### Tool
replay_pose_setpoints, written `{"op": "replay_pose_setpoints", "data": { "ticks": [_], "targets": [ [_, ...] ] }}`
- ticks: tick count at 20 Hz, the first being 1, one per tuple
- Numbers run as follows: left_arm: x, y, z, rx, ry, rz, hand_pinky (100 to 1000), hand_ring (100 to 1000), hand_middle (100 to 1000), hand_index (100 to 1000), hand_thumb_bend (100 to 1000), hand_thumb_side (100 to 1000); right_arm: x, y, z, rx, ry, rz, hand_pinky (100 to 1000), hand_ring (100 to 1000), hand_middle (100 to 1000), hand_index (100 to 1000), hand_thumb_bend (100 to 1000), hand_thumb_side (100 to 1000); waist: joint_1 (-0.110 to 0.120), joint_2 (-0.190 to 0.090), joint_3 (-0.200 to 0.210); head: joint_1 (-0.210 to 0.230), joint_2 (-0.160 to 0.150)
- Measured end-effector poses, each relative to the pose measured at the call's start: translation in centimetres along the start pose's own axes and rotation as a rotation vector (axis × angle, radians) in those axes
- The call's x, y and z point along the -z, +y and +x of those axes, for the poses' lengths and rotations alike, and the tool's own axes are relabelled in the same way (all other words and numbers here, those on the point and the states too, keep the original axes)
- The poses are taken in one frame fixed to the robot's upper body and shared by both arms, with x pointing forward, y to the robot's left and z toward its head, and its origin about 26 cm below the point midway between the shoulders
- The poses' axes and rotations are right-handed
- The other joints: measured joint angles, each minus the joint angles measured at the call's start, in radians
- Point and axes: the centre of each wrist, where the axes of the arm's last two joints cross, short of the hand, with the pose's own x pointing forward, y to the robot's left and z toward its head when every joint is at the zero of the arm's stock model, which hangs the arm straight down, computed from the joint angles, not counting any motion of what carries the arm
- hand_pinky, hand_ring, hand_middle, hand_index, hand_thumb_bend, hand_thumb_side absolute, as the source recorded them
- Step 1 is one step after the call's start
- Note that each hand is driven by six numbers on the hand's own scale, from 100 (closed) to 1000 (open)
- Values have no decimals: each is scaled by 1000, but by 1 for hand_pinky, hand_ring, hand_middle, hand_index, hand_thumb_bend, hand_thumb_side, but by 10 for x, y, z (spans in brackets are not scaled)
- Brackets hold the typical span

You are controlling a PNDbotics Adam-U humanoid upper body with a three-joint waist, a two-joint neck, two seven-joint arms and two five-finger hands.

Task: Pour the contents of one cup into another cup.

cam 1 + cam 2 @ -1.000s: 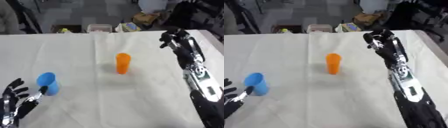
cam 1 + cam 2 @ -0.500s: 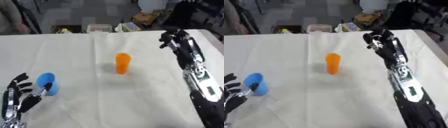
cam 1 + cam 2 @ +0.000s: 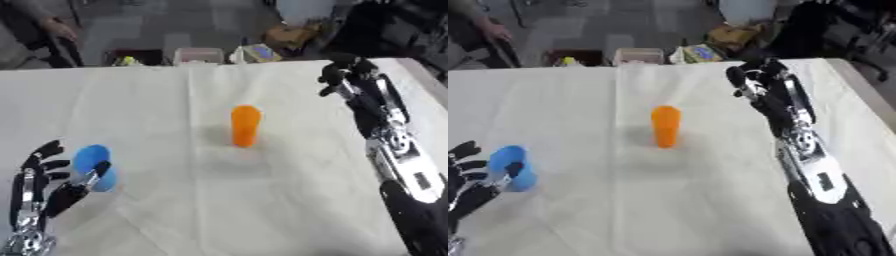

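Note:
An orange cup (image 3: 245,125) stands upright near the middle of the white-covered table (image 3: 175,100). A blue cup (image 3: 94,167) stands near the table's left front. My left hand (image 3: 45,183) is open right beside the blue cup, its thumb against the cup's front side and its fingers spread to the cup's left. My right hand (image 3: 346,75) hovers over the far right of the table with its fingers curled and nothing in it, well away from both cups. What the cups hold cannot be seen.
Beyond the table's far edge lie bags and boxes (image 3: 262,47) on the floor. A person's hand (image 3: 57,29) shows at the far left, off the table.
The camera has not shifted. My left hand has moved a little beside the blue cup, thumb still against it. The right hand and orange cup have kept their places.

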Motion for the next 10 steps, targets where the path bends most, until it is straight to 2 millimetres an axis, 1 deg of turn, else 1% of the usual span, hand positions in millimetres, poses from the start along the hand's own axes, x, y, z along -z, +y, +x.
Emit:
{"op": "replay_pose_setpoints", "data": {
  "ticks": [5,10],
  "targets": [
    [2,-3,-3,5,3,-13,606,662,712,834,856,287,0,0,0,0,0,1,476,596,577,729,730,470,0,0,0,0,0],
    [7,-5,0,6,-14,-21,605,658,707,833,859,287,0,1,0,2,0,3,476,596,578,730,728,470,-1,0,-1,1,0]
  ]
}}
